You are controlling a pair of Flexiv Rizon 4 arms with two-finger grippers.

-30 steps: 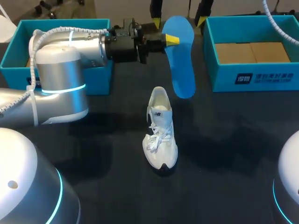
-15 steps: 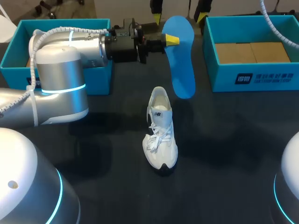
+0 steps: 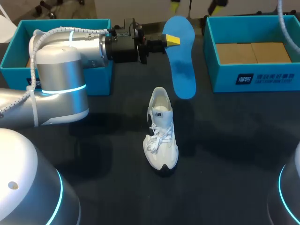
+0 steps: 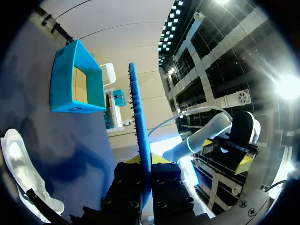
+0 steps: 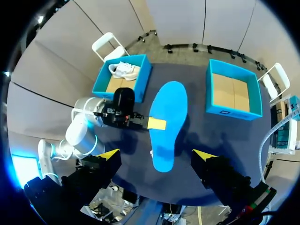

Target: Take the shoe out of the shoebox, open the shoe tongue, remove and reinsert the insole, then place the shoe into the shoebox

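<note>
L gripper (image 3: 171,40) is clamped on 1 flat blue foam insole (image 3: 180,61), pinching one long edge near its 12 o'clock end. In the L wrist view the insole runs edge-on btwn both fingers and is touched from 2 sides. It's held off the dark table (image 3: 225,154), broad face up toward the head cam, long axis running 12 to 6.

1 white lace-up sneaker w/ dark sole (image 3: 161,136) stands upright at approx table centre. Its toe is at 6 o'clock and its open collar at 12, apart from both grippers. The insole's 6 o'clock end sits at approx 3 o'clock off the sneaker's collar, near it in the head view.

R gripper (image 5: 155,153) has its fingers spread wide w/ nothing btwn them. It hangs high over the table, and in its own wrist view the insole lies under it. In the head view its 2 yellow tips show at the 12 o'clock edge.

There are 2 open blue cardboard shoeboxes. 1 is at 10 o'clock of the sneaker (image 3: 14,51), partly hidden by the silver L arm (image 3: 61,70). The other is at 2 o'clock (image 3: 253,77), brown cardboard floor showing. The R wrist view shows a 2nd white shoe (image 5: 124,69) inside the 10 o'clock box.

Count: 2 shoes, 1 insole, 2 boxes, 2 grippers.
</note>
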